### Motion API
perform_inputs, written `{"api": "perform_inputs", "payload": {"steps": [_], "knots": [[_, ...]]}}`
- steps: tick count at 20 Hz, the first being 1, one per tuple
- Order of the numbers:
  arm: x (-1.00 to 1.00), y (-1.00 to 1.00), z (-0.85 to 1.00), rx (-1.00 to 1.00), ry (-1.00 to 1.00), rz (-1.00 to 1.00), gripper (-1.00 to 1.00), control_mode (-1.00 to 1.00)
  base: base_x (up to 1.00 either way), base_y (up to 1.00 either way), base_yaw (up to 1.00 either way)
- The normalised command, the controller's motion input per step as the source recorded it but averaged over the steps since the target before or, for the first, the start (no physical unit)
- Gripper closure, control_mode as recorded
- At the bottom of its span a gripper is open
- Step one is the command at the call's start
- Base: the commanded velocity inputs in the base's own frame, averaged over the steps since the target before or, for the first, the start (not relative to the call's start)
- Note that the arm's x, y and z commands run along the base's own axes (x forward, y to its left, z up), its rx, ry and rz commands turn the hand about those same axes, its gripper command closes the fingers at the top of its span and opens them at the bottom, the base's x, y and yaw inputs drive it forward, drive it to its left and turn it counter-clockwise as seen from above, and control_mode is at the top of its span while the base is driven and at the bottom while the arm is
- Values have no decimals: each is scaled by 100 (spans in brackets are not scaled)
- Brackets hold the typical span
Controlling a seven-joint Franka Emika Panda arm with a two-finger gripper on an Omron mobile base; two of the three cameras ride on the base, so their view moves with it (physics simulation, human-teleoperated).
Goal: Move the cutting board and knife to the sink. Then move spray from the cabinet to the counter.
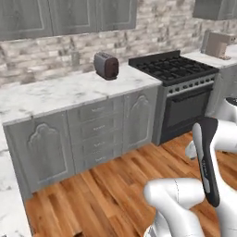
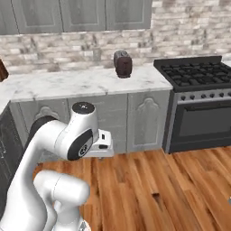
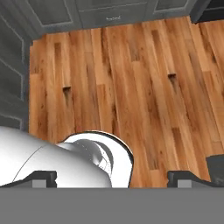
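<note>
Opening step, nothing collected: gripper [image 3: 112, 179] spread wide and empty above wooden floor [image 3: 131, 78]; next, locate cutting board and knife along counter [image 1: 55, 95].

Wood floor [image 3: 131, 78] below open gripper [image 3: 111, 178], grey cab drawers [image 3: 113, 15] at top.

toaster [image 1: 106, 65] on counter [image 1: 60, 95] | stove [image 1: 178, 74] right of counter
</note>
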Motion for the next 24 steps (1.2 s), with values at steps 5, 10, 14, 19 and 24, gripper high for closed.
{"api": "perform_inputs", "payload": {"steps": [5, 10, 14, 19, 24], "knots": [[0, 0, 0, 0, 0, 0, -100, 100, 84, 0, -59], [0, 0, 0, 0, 0, 0, -100, 100, 98, 0, -52], [0, 0, 0, 0, 0, 0, -100, 100, 100, 0, -52], [0, 0, 0, 0, 0, 0, -100, 100, 100, 0, -54], [0, 0, 0, 0, 0, 0, -100, 100, 100, 5, -53]]}}
